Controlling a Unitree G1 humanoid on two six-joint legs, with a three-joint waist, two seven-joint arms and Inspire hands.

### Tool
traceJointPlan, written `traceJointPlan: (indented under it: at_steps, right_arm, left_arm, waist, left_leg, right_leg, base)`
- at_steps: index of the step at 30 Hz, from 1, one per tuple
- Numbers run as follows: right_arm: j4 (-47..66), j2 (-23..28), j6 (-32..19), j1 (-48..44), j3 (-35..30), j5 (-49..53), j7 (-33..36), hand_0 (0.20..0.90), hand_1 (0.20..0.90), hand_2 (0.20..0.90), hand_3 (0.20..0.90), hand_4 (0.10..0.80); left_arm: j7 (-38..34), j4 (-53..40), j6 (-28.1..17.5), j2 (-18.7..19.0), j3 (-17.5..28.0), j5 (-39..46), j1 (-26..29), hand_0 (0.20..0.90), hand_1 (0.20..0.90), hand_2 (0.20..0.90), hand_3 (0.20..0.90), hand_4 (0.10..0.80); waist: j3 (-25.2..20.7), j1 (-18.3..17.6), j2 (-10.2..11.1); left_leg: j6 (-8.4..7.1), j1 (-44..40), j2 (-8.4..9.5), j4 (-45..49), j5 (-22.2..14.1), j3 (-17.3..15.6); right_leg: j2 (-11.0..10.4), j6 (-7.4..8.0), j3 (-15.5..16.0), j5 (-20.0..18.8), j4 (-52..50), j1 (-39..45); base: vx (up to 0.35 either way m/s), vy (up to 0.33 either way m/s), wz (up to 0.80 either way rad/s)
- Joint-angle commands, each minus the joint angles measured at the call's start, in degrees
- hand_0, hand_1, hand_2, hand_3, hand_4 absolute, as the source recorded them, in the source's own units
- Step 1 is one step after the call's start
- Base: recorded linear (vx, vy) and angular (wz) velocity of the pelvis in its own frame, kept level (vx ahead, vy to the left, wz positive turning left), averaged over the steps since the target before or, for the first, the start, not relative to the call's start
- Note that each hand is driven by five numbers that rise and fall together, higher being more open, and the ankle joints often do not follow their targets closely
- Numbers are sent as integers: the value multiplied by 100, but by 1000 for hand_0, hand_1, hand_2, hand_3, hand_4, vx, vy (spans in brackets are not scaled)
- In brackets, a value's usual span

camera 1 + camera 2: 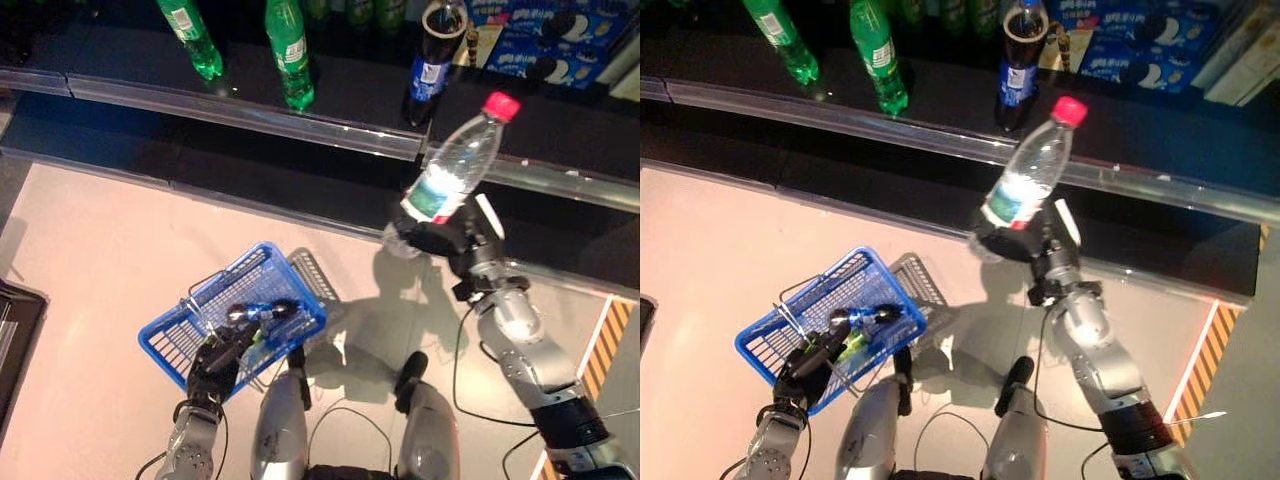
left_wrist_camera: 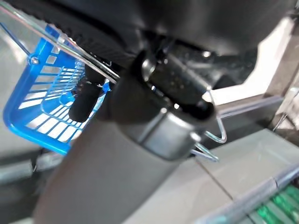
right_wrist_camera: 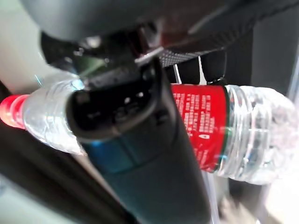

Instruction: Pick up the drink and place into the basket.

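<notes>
Clear water bottle (image 1: 452,165) gripped by right hand (image 1: 450,240); left hand (image 1: 222,360) holds blue basket (image 1: 175,335)

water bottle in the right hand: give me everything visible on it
The water bottle is clear ribbed plastic with a red-pink cap and a label band that reads green and white from the head views and red from the right wrist view. It looks capped and intact. It is tilted, cap up and away from the robot, held in the air in front of the shelf, clear of the blue basket. The right hand grips its lower body, fingers wrapped across the label.
</notes>
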State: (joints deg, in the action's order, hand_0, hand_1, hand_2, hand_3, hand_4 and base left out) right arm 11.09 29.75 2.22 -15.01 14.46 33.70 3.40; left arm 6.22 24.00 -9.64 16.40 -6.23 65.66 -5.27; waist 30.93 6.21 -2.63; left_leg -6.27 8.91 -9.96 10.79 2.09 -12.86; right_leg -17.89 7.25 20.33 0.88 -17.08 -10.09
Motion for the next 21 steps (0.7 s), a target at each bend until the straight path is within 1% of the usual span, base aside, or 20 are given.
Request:
traceJointPlan:
  at_steps: [1, 4, 7, 11, 14, 15, 16, 18, 21]
  right_arm:
    - [1259, 9, -541, -856, -72, 165, -193, 300, 300, 300, 200, 100]
    - [1271, -117, -502, -1001, 314, -108, 58, 300, 300, 300, 200, 100]
    - [1175, -196, -383, -1086, 582, -62, 230, 300, 300, 300, 200, 100]
    - [925, -394, -238, -1243, 1110, -282, 676, 300, 300, 300, 200, 100]
    - [779, -440, -228, -1311, 1273, -244, 852, 300, 300, 300, 200, 100]
    - [634, -497, -239, -1358, 1393, -374, 986, 300, 300, 300, 200, 100]
    - [633, -497, -240, -1359, 1393, -374, 986, 300, 300, 300, 200, 100]
    - [394, -607, -192, -1437, 1593, -456, 1141, 300, 300, 300, 200, 100]
    - [136, -733, -84, -1505, 1788, -550, 1299, 300, 300, 300, 200, 100]
  left_arm:
    - [1034, -1980, -777, 522, 324, 25, -138, 300, 300, 300, 200, 100]
    - [982, -2576, -658, 593, 213, 44, -183, 300, 300, 300, 200, 100]
    - [1091, -2965, -617, 669, 150, 64, -195, 300, 300, 300, 200, 100]
    - [1269, -3706, -377, 830, 9, 156, -158, 300, 300, 300, 200, 100]
    - [1394, -3928, -323, 894, -71, 228, -131, 300, 300, 300, 200, 100]
    - [1575, -4097, -246, 951, -105, 382, -100, 300, 300, 300, 200, 100]
    - [1575, -4097, -245, 951, -104, 382, -101, 300, 300, 300, 200, 100]
    - [1768, -4334, -147, 1018, -173, 453, -37, 300, 300, 300, 200, 100]
    - [2017, -4562, 119, 1032, -287, 793, 60, 300, 300, 300, 200, 100]
  waist:
    - [-749, 55, -36]
    - [-773, 234, -85]
    - [-768, 369, -114]
    - [-728, 617, -151]
    - [-705, 706, -166]
    - [-686, 781, -173]
    - [-686, 780, -173]
    - [-668, 878, -181]
    - [-669, 977, -180]
  left_leg:
    - [84, -200, -15, 380, -184, 10]
    - [87, -217, 47, 319, -161, 150]
    - [91, -207, 88, 323, -155, 247]
    - [109, -191, 164, 297, -125, 438]
    - [111, -170, 199, 300, -109, 517]
    - [115, -148, 232, 316, -107, 594]
    - [115, -148, 232, 317, -107, 595]
    - [118, -120, 285, 328, -103, 691]
    - [131, -94, 344, 351, -101, 807]
  right_leg:
    - [239, -205, 25, 368, -201, 436]
    - [203, -190, 150, 359, -128, 570]
    - [167, -186, 251, 363, -137, 636]
    - [118, -164, 445, 352, -146, 737]
    - [105, -160, 518, 331, -135, 775]
    - [88, -154, 579, 316, -135, 797]
    - [88, -154, 580, 316, -135, 798]
    - [67, -140, 645, 298, -133, 823]
    - [56, -133, 703, 281, -113, 870]
  base:
    - [37, 30, 24]
    - [16, 13, 20]
    - [19, 2, 22]
    - [14, -13, 22]
    - [10, -11, 18]
    - [13, -11, 14]
    - [18, -20, 21]
    - [18, -22, 21]
    - [35, -21, 16]
